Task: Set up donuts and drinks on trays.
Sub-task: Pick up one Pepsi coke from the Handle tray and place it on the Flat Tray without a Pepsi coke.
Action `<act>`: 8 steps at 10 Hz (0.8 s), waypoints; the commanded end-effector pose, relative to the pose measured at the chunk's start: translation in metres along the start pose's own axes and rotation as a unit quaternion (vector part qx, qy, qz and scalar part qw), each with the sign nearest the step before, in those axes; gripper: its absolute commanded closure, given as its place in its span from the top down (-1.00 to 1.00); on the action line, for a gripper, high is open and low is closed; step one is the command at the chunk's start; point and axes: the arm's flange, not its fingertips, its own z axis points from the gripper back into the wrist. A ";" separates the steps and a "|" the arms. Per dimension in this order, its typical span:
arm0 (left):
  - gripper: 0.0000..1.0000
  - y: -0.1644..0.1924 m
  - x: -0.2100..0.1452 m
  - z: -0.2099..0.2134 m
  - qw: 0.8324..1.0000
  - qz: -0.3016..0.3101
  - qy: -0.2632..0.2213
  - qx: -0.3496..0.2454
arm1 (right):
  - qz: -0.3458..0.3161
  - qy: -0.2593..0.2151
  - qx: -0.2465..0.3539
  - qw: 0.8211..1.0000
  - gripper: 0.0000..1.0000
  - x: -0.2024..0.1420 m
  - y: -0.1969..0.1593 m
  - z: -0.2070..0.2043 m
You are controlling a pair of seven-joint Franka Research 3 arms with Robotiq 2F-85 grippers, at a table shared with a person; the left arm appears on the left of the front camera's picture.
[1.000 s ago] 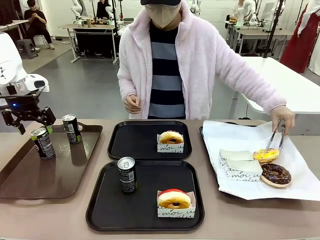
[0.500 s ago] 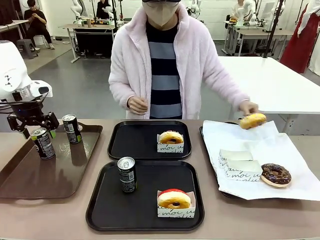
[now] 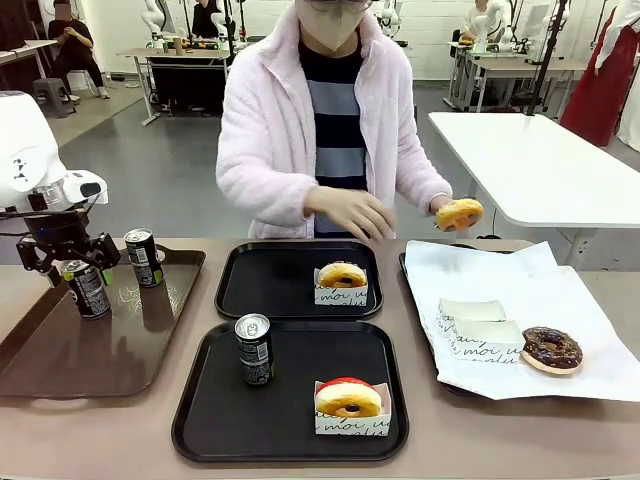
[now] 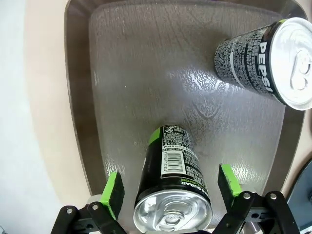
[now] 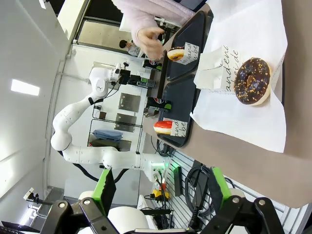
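Note:
My left gripper (image 3: 70,258) hangs open over the brown tray (image 3: 60,365), its green pads (image 4: 114,192) on either side of a dark can (image 4: 170,165) without touching it. A second can (image 3: 143,257) stands just beyond. The near black tray (image 3: 200,420) carries a can (image 3: 254,349) and a red-glazed donut (image 3: 348,399) in a sleeve. On the far black tray (image 3: 250,290) sits an orange donut (image 3: 342,275). The person holds a yellow donut (image 3: 460,213) in the air. My right gripper (image 5: 162,190) is open and holds nothing.
A paper-lined tray (image 3: 600,375) at the right holds a chocolate donut (image 3: 551,348) and two empty white sleeves (image 3: 480,325). The person's other hand (image 3: 355,213) reaches out above the far tray. A white table (image 3: 540,160) stands behind, to the right.
My left gripper has come down around the can on the brown tray. The person lifted the yellow donut off the paper and carried it left, and their other hand has reached forward.

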 end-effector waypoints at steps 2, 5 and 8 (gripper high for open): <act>1.00 -0.001 0.001 -0.004 1.000 0.008 -0.008 -0.014 | 0.008 -0.002 0.006 1.000 1.00 -0.001 0.001 0.001; -0.10 0.000 0.001 -0.003 1.000 0.002 -0.011 -0.017 | 0.008 -0.002 0.006 1.000 1.00 -0.001 0.001 0.001; -1.00 0.000 0.000 -0.002 1.000 0.004 -0.007 -0.018 | 0.008 -0.002 0.006 1.000 1.00 -0.001 0.001 0.001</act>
